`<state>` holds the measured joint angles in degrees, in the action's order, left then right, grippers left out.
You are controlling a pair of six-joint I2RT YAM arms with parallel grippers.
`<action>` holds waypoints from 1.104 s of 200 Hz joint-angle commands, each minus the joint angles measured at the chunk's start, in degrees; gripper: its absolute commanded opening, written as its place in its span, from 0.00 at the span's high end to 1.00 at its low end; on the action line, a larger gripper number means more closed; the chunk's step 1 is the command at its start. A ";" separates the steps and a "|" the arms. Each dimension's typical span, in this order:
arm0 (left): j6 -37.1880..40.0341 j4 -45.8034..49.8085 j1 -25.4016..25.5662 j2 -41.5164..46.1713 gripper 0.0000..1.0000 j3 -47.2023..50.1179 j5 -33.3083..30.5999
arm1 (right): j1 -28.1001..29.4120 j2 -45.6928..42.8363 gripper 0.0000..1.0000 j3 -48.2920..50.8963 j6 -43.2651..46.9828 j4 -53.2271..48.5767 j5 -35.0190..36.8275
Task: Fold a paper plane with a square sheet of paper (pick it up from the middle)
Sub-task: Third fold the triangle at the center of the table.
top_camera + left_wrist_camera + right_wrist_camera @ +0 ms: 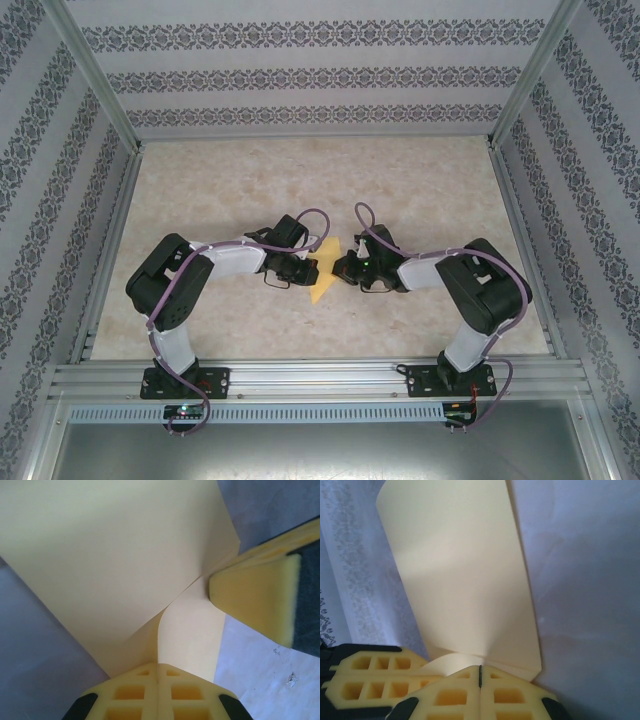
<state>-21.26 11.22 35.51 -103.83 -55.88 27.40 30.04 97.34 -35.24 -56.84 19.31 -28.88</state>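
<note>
- Item, my left gripper (158, 669): the two yellow fingers are pressed together with barely a gap, pinching the near edge of the sheet of paper (115, 565). The frame bottom cuts off the finger bases in the left wrist view.
- Item, my right gripper (480, 670): its fingers are closed tight and press on the same sheet. Its pad comes in from the right of the left wrist view and presses on the paper close to my left fingers.
- Item, the sheet of paper: pale yellow, between both grippers over the middle of the table (420, 200).
- From above, the wrists cover part of the sheet, and much of it shows, with a pointed end, between them.
- In the left wrist view the sheet runs off the top and left edges, and one layer overlaps another along a curved edge. I cannot tell whether a crease is pressed there.
- In the right wrist view the sheet rises away from the fingers with a rounded far corner.
- I cannot tell whether the sheet's lowest tip touches the table.
- Surroundings: patterned walls (300, 75) enclose the table.
</note>
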 commanded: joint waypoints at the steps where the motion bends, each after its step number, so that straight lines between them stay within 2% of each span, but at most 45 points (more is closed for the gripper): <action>1: 1.48 2.58 -0.35 -1.34 0.96 -0.87 -1.21 | -1.57 -3.76 1.00 -2.64 2.26 -4.08 0.63; 91: 1.49 2.58 -0.35 -1.06 0.96 -0.90 -1.23 | -3.76 4.45 1.00 -0.66 2.02 0.12 -0.81; 120: 1.39 3.41 -0.35 -0.04 0.91 -1.82 -1.20 | -4.27 0.25 1.00 -1.60 2.78 -1.65 -1.47; 139: 1.22 5.01 -0.35 2.24 0.84 -3.14 -2.11 | -4.72 -3.93 0.93 -2.51 4.00 -5.30 -1.23; 154: 0.52 6.85 -0.33 4.69 0.74 -4.68 -3.73 | -5.16 -6.73 0.90 -2.30 4.78 -7.50 -0.52; 174: -0.51 9.29 -0.35 8.08 0.67 -6.58 -6.42 | -5.59 -9.36 0.88 -1.64 5.90 -9.86 0.73; 201: -3.37 11.36 -0.35 12.39 0.64 -6.65 -11.78 | -5.78 -10.42 0.86 -0.40 6.18 -10.30 1.17; 221: -4.78 9.60 -0.28 14.61 0.68 -5.75 -8.54 | -5.78 -10.08 0.85 0.56 5.71 -9.42 1.00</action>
<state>-23.18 18.94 35.51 -91.72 -61.76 19.16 24.84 87.59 -36.58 -52.18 11.31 -28.77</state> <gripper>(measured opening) 0.344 0.145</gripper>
